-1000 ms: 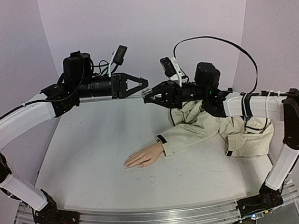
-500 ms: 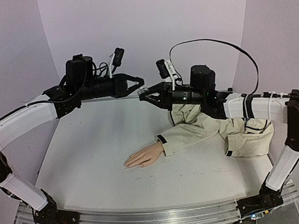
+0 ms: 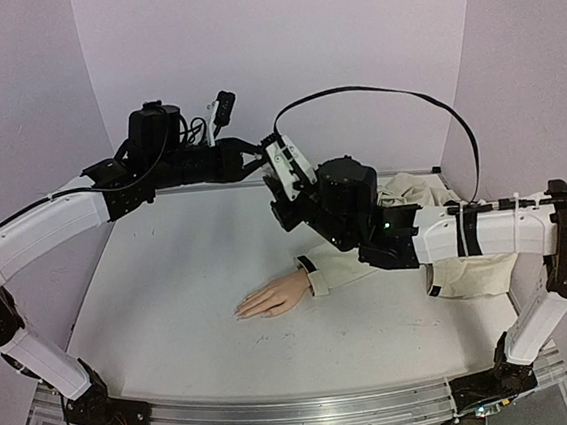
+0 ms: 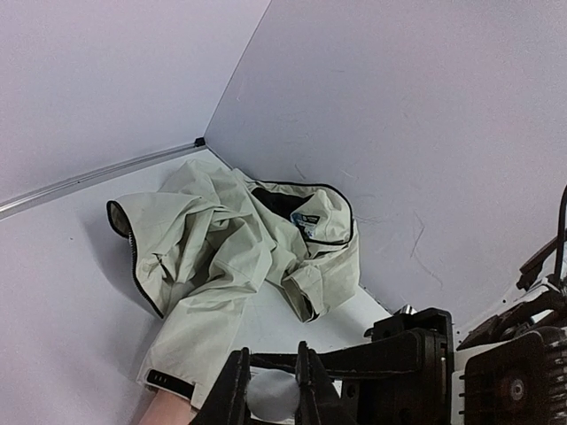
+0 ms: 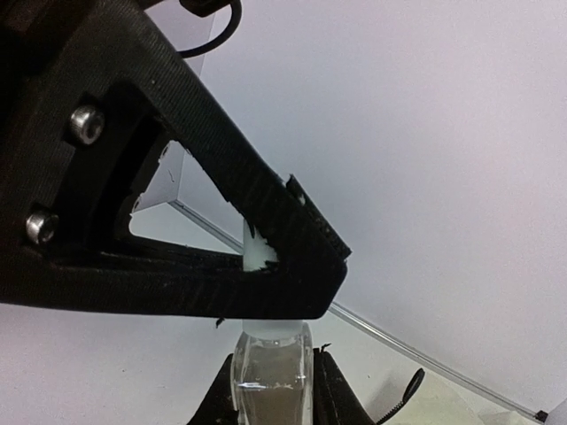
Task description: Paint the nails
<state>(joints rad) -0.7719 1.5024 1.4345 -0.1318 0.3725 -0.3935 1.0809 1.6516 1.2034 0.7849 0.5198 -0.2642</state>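
Up behind the pale skin-coloured mannequin hand (image 3: 274, 296), and well above it, my two claws meet on one small clear bottle (image 5: 270, 367) of brownish liquid. My right claw (image 5: 270, 382) is clenched on the bottle's body. My left claw (image 4: 270, 391) is clamped on its round white cap (image 4: 268, 397).

The nails (image 3: 243, 311) I am to paint sit at the tips of the hand's outstretched fingers, which lie flat on the white table (image 3: 160, 285), far below the bottle (and too small overhead to show any polish).

The step, as I read it, is twisting the cap off. If the bottle turns in my right grip, or the cap comes free with a jerk, polish could spill onto the crumpled beige jacket (image 4: 230, 239) whose sleeve (image 3: 334, 268) the hand comes out of.

Only the right wrist camera shows the liquid and the bottle's neck. Only the left wrist camera shows the jacket's collar beyond the hand. Only the overhead camera shows the fingers, though there the bottle is lost among my black fingers.
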